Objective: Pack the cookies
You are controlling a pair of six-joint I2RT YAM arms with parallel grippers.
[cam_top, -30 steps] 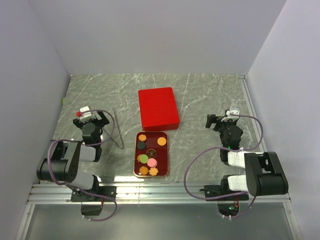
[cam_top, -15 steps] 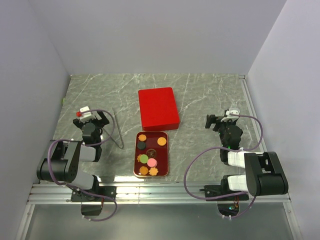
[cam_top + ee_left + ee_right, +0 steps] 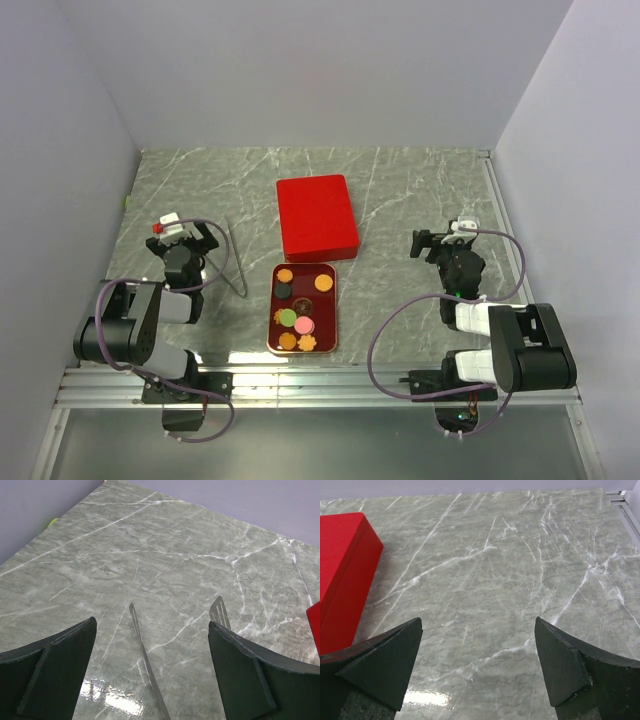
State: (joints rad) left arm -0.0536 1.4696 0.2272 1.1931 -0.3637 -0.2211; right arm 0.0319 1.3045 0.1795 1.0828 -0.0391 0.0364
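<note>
Beside the cookies point(image 3: 300, 312), left pincer point(image 3: 151, 625), right pincer point(image 3: 478, 621), spread, seemingly low.

Black arms, chunky round joints. The left arm point(image 3: 130, 330) wore a white wrist camera point(image 3: 168, 221) with a red tab; the right arm point(image 3: 520, 350) showed a white link point(image 3: 470, 316). Purple-grey cables point(image 3: 369, 352) looped off both; fingers point(image 3: 50, 670) were matte black wedges.

Cookies point(image 3: 287, 318) in tray point(image 3: 326, 318), box point(image 3: 317, 216) behind it, tongs point(image 3: 236, 262) left of tray
</note>
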